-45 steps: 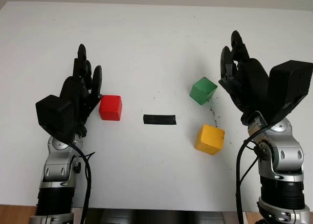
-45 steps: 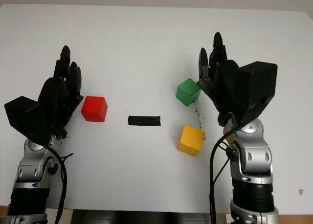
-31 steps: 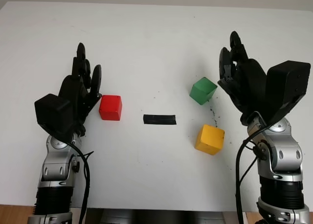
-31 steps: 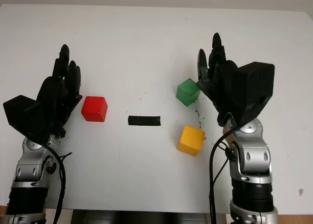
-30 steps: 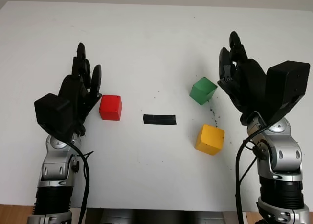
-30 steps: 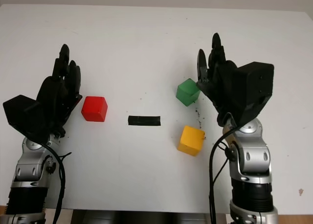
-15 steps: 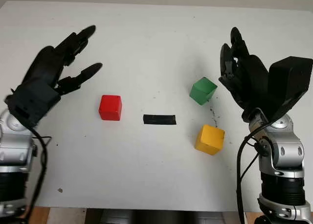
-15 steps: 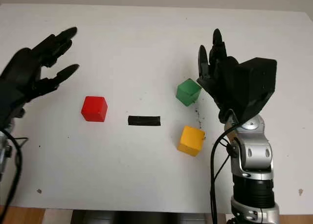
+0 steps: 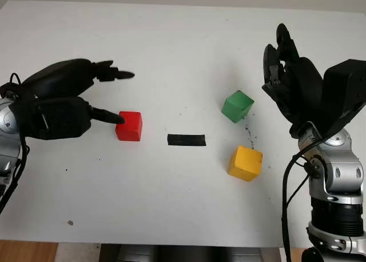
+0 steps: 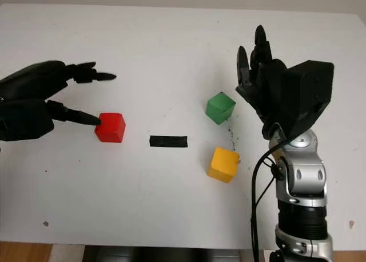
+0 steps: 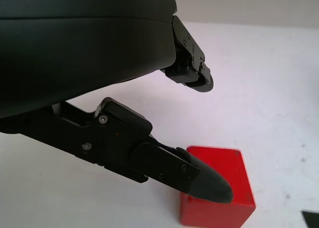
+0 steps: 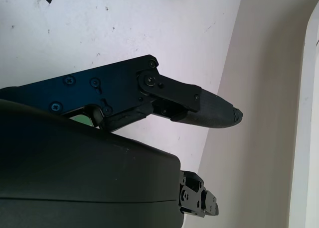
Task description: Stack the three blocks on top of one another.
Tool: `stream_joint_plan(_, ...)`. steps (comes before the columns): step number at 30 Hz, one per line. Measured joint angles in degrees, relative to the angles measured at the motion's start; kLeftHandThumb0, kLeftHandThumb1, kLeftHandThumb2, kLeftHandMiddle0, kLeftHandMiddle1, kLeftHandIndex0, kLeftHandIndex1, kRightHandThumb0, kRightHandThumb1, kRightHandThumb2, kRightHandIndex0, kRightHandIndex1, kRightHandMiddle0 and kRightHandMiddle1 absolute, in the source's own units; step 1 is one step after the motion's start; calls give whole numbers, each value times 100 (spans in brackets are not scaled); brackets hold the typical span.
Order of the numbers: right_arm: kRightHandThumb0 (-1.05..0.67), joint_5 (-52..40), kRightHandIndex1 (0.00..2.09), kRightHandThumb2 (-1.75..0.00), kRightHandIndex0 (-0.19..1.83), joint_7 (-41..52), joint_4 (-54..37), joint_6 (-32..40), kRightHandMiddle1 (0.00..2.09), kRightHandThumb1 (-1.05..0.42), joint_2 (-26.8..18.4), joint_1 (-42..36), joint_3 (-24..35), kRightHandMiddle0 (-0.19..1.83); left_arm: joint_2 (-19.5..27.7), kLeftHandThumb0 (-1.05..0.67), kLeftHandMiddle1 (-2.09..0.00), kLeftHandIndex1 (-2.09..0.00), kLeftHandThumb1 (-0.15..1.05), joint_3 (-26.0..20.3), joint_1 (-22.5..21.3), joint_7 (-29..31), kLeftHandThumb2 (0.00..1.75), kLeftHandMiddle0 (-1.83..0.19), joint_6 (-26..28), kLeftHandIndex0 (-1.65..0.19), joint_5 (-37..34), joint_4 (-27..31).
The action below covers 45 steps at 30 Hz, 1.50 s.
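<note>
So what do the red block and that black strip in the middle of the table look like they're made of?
The red block looks like painted wood or hard plastic: crisp edges, flat even colour, a soft matte sheen; which one I can't tell. The black strip looks like a piece of tape: it lies flat on the white table, with slightly uneven ends and a dull finish.

Left hand (image 9: 86, 104): matte black moulded shell, three tapered black fingers with small screw heads at the joints. Right hand (image 9: 291, 84): same black build, boxy black wrist housing. Right forearm: silver metal segments, ribbed black collar, loose black cables, possibly two.
</note>
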<state>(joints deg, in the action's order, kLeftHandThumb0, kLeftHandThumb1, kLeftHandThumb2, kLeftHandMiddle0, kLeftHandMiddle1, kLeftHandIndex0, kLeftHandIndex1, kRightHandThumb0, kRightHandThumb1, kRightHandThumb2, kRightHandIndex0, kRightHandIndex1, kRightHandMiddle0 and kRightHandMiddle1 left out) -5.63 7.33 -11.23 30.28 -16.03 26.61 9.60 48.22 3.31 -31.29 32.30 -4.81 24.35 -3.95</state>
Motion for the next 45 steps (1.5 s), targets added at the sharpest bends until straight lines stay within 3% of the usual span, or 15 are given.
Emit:
stream_joint_plan(11,-64,-31,0,-70,-19,2,-3,-2,0,-105,0,-1,0,-19,-8,-88,-4,-5,95,231,26,2,6,-2,20,-37,364,8)
stream_joint_plan(34,-65,-52,0,-69,-19,45,-3,-24,0,-105,-23,-2,7,-19,-173,-72,-7,-11,97,234,506,-506,7,-9,-316,-50,377,97)
stream_joint_plan(35,-65,-53,0,-69,-19,43,-3,-24,0,-105,-23,-2,7,-19,-208,-66,-7,-23,97,218,532,-622,6,-15,-366,-54,359,85)
stream_joint_plan(38,-64,-51,0,-70,-19,29,-4,-23,0,-105,-23,-2,6,-19,-345,-52,-7,-105,100,171,602,-1081,6,-25,-665,-34,329,-20)
stream_joint_plan(41,-64,-54,0,-70,-19,27,-6,-21,0,-105,-23,-2,7,-19,-393,-44,-9,-133,101,152,643,-1465,5,-33,-918,-33,385,-157)
stream_joint_plan(45,-65,-63,0,-70,-19,31,-6,-22,0,-105,-23,-3,7,-19,-391,-44,-10,-139,99,152,647,-1711,5,-37,-1003,-35,656,-202)
